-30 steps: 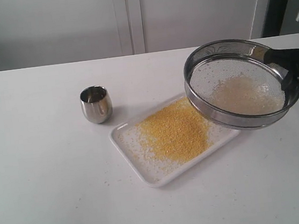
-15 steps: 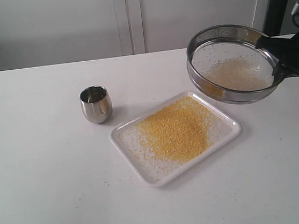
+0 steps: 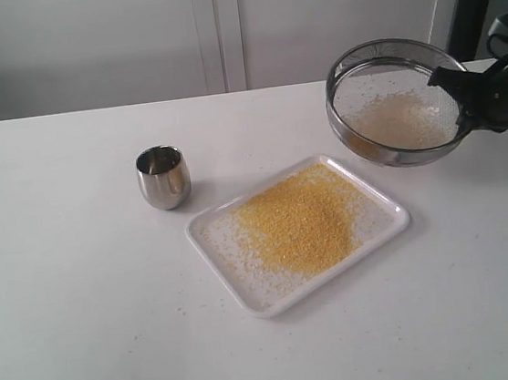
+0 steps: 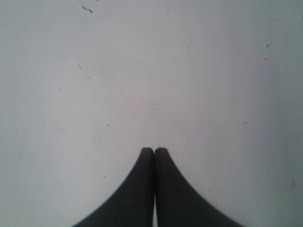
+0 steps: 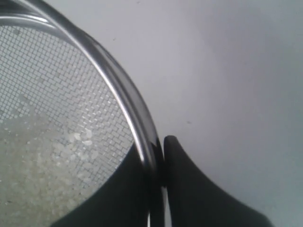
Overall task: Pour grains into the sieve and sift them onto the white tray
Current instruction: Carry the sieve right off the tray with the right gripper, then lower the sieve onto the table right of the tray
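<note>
The right gripper [image 5: 156, 146] clamped the tilted round steel-mesh sieve [image 3: 398, 105] beside the white rectangular tray [image 3: 386, 218] of fine yellow grains [image 3: 299, 221]; the left gripper [image 4: 154, 150] was closed, empty; a shiny steel cup [image 3: 162, 176] stood nearby.

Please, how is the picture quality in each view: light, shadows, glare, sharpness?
Exterior view: soft even light, faint shadows beside the steel cup and white tray. Left wrist view: the left fingers are a dark silhouette on pale table. Right wrist view: glare along the sieve rim, sharp mesh, right fingers underexposed.
</note>
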